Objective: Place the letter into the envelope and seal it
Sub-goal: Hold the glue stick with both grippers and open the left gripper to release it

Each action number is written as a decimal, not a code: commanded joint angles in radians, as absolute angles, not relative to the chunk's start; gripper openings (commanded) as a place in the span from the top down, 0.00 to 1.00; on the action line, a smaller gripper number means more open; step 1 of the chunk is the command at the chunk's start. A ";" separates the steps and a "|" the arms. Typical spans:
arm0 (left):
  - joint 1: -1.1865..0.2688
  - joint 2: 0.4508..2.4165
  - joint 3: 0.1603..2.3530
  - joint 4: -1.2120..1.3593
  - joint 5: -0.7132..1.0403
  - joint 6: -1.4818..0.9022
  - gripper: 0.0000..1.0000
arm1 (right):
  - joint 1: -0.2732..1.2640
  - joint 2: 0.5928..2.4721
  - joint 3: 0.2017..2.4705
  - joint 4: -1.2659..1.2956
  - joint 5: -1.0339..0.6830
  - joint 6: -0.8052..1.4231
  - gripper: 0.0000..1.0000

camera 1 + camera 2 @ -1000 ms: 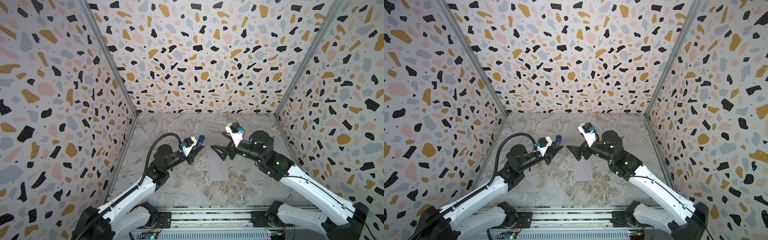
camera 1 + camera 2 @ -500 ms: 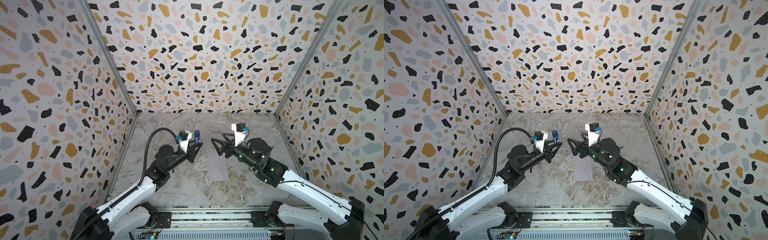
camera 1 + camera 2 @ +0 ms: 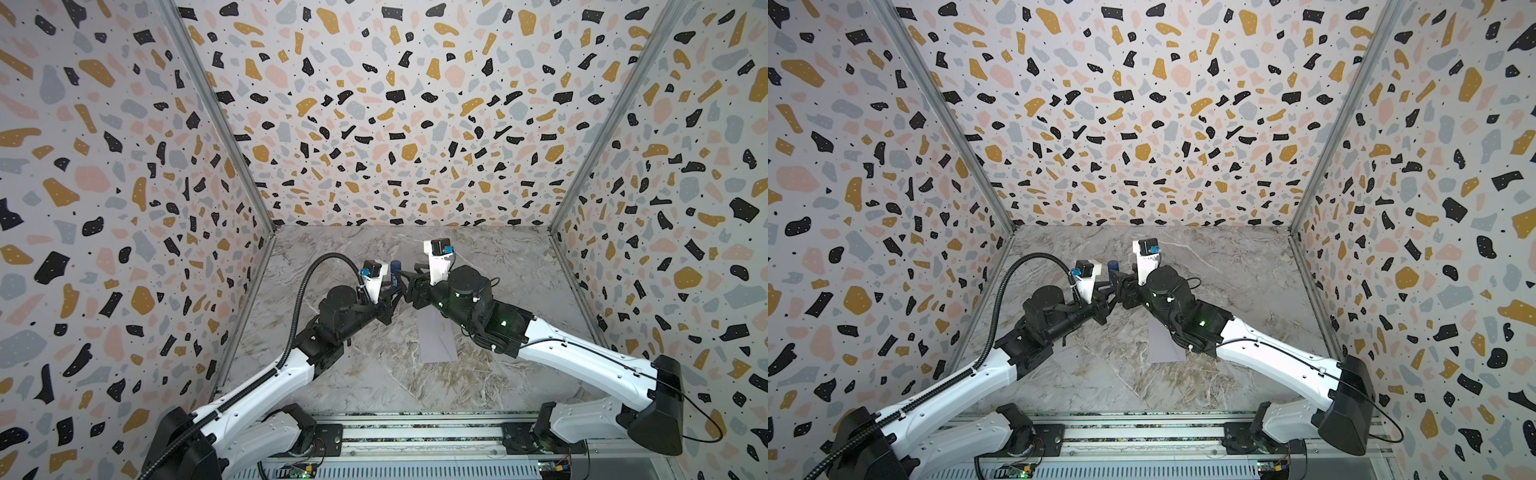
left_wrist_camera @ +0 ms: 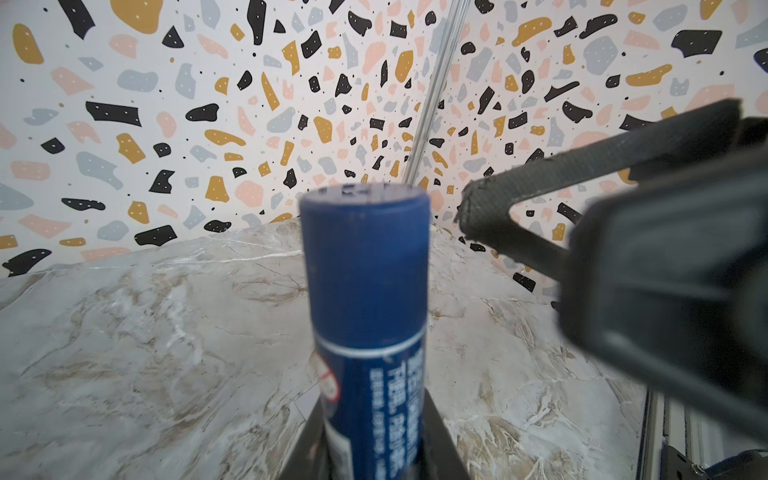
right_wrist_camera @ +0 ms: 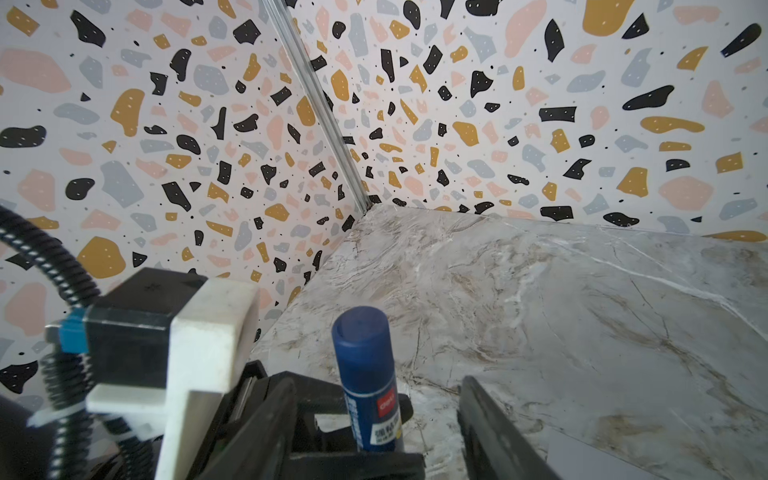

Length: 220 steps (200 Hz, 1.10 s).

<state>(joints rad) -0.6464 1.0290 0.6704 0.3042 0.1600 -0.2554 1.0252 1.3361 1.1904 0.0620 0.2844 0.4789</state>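
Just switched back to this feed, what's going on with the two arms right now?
The left gripper is shut on a blue glue stick, holding it upright above the marble table. The right gripper is at the stick's capped end, jaws open on either side and not gripping it; probably lining up to take the cap. The envelope lies flat on the table beneath the right arm, untouched.

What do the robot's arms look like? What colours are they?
The left arm and right arm are white tubes with chunky black joints. The left gripper and right gripper are black with flat fingers. Each is topped by a white camera block. A ribbed black hose follows the left arm, and a green light glows on the right.
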 commanded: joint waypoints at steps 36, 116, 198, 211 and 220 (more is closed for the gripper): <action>-0.655 1.022 0.713 0.322 0.135 -0.241 1.00 | 1.034 1.396 1.273 0.007 0.308 0.464 0.47; -0.656 1.033 0.713 0.321 0.141 -0.234 1.00 | 1.035 1.449 1.301 0.004 0.272 0.454 0.65; -0.658 1.033 0.709 0.331 0.140 -0.236 0.95 | 1.031 1.445 1.284 0.032 0.272 0.418 0.89; -0.658 1.032 0.709 0.333 0.138 -0.237 0.87 | 1.028 1.440 1.282 0.035 0.274 0.408 0.92; -0.658 1.031 0.709 0.333 0.136 -0.237 0.81 | 1.023 1.436 1.283 0.035 0.279 0.401 0.93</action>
<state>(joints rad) -0.6518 1.0336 0.6720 0.2848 0.1398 -0.2470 1.0313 1.4551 1.2579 0.0116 0.2726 0.4248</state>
